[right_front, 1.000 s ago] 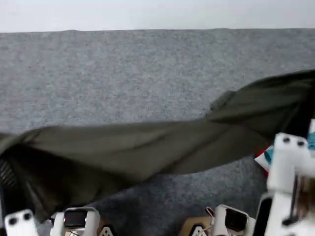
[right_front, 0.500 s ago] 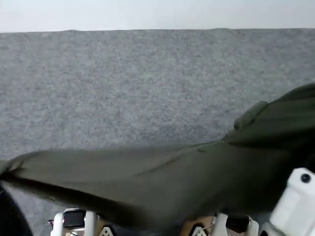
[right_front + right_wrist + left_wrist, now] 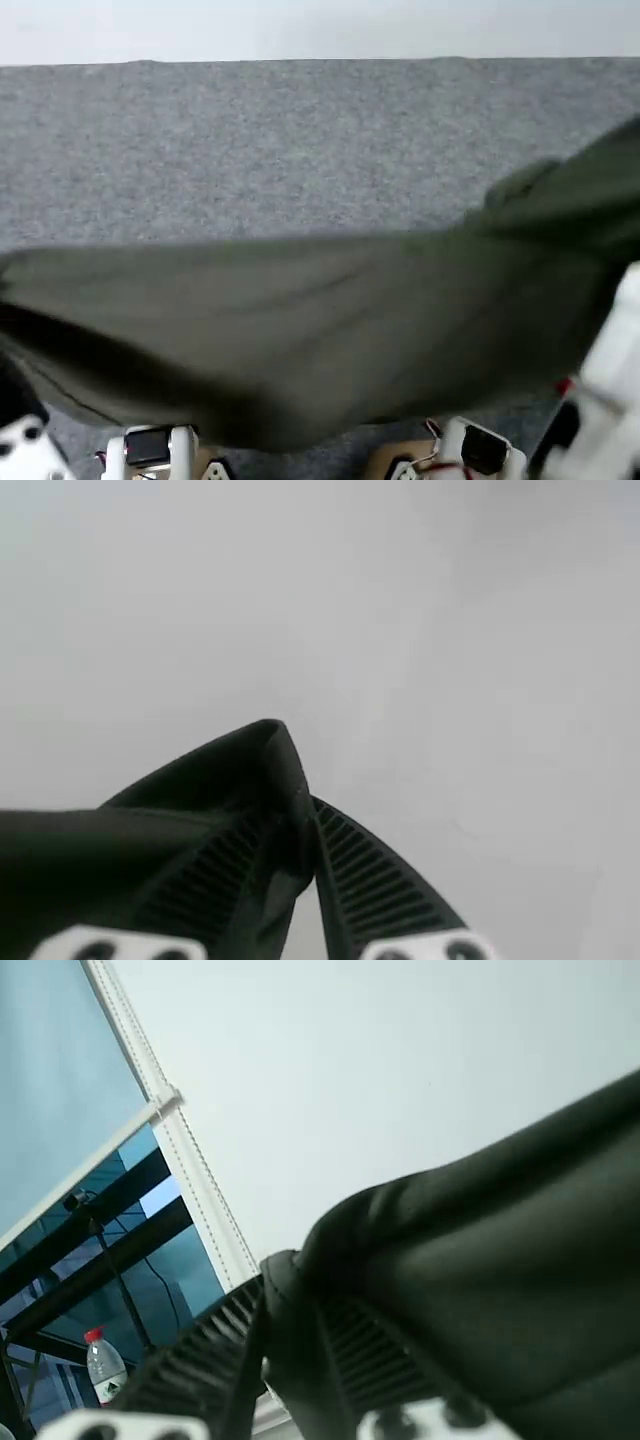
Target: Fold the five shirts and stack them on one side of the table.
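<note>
High view: dark olive shirt (image 3: 320, 320) is stretched left-to-right over the near part of the grey table (image 3: 300, 140). It looks held up off the surface, w/ a bunched bit, prob. a sleeve (image 3: 520, 185), at its far-right end. A white arm link (image 3: 615, 380) sits at the right edge, and the arm bases (image 3: 150, 450) at the near edge.

Left wrist view: left gripper (image 3: 280, 1290) is pinching a fold of the shirt (image 3: 500, 1260) btwn its ribbed fingers (image 3: 200, 1360). The cam looks up past it toward a window blind (image 3: 60, 1090).

Right wrist view: right gripper (image 3: 295, 810) is likewise clamped on a peak of shirt (image 3: 120, 840), w/ cloth poking just past the tips.

Risks:
- Each bite looks thin, so tension btwn the arms could pull an edge free & drop one end in a heap.
- Uneven lowering would lay the shirt skewed or creased.
- The bunched sleeve could tuck under & spoil the fold.
</note>
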Available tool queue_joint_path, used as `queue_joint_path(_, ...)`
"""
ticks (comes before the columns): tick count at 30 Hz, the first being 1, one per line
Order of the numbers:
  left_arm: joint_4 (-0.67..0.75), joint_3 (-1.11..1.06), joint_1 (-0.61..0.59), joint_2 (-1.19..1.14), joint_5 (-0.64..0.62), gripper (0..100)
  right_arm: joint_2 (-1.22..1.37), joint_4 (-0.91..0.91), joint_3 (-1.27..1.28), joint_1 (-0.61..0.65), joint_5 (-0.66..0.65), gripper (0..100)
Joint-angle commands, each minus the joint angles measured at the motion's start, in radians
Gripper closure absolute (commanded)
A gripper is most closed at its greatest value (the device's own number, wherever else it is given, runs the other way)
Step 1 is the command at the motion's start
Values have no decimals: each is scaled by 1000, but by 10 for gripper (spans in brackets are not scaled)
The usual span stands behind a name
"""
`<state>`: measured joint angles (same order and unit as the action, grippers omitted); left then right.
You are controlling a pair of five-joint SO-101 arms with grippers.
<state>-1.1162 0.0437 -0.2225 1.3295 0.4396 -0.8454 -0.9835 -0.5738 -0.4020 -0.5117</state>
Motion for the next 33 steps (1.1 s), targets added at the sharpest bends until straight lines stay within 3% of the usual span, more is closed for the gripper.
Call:
queue_joint_path(1,46,-76,-8,-6,-8,997,96,19,-52,-8,-38,988)
queue_joint_path(17,51,-107,-9,5,-8,997,67,65,-127,-10,-100,988)
queue_joint_path(24,-75,-116,-8,-3,-8,997,79,-1,-103,-7,-132,988)
queue_joint_path(33,-71,-410,-3,-3,-5,997,153,10,163,162,-132,988)
